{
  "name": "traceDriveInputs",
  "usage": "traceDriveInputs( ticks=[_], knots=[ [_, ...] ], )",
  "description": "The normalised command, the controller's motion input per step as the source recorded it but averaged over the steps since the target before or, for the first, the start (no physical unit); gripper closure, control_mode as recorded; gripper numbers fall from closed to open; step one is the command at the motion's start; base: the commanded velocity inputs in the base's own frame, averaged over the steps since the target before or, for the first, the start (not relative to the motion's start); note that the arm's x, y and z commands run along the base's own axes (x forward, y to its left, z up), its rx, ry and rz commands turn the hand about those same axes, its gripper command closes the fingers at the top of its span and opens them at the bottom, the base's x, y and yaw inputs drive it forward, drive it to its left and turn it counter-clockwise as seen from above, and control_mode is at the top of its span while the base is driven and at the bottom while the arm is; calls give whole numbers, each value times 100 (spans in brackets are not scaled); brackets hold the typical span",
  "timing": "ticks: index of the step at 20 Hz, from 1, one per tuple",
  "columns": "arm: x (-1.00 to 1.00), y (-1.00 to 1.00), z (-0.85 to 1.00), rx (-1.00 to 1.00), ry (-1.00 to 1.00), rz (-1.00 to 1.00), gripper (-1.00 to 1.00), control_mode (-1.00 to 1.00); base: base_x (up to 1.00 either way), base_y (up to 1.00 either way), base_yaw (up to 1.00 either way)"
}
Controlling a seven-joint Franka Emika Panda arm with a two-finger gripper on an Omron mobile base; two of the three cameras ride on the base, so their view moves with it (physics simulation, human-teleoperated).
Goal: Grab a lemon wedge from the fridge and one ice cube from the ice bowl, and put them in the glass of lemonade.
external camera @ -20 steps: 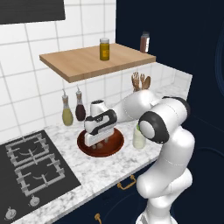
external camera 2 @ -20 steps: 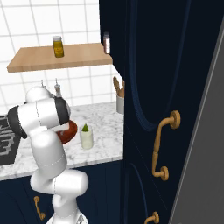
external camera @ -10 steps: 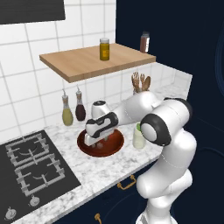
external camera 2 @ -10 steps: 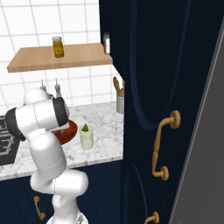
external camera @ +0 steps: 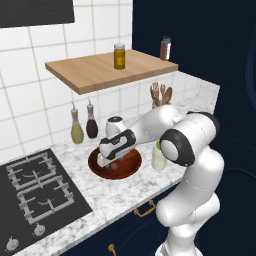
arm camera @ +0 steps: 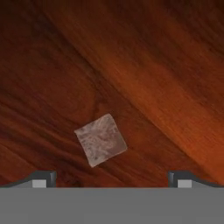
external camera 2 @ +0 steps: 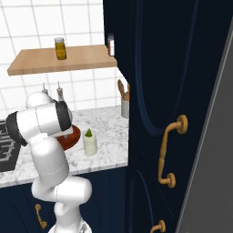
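The reddish-brown wooden ice bowl (external camera: 131,165) (external camera 2: 73,136) sits on the marble counter. My gripper (external camera: 106,162) reaches down into it with its jaws open. In the hand view one pale ice cube (arm camera: 101,140) lies on the bowl's floor (arm camera: 153,65), just ahead of the gripper (arm camera: 112,179) and between its two fingertips (arm camera: 43,178), untouched. To the right of the bowl stands the glass of lemonade (external camera: 159,159) (external camera 2: 89,145), with a yellow-green lemon wedge (external camera: 158,145) (external camera 2: 88,133) at its top. A light-grey panel (external camera 2: 214,173) lines the right edge; I cannot tell whether it is the fridge.
Two bottles (external camera: 84,127) stand by the tiled wall behind the bowl, and a white crock of wooden utensils (external camera: 160,97) stands further right. A gas hob (external camera: 35,190) lies left. A wooden shelf (external camera: 105,70) hangs overhead. Navy cabinets with gold handles (external camera 2: 170,150) stand right.
The hand has sunk a little lower into the ice bowl. The jaws stay open and the cube, glass and bowl have not moved.
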Motion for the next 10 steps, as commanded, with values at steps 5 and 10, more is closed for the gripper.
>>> traceDriveInputs(
  ticks=[5,10],
  knots=[
    [6,0,0,0,0,0,-100,-100,0,0,0],
    [0,4,5,0,0,0,-100,-100,0,0,0]
  ],
)
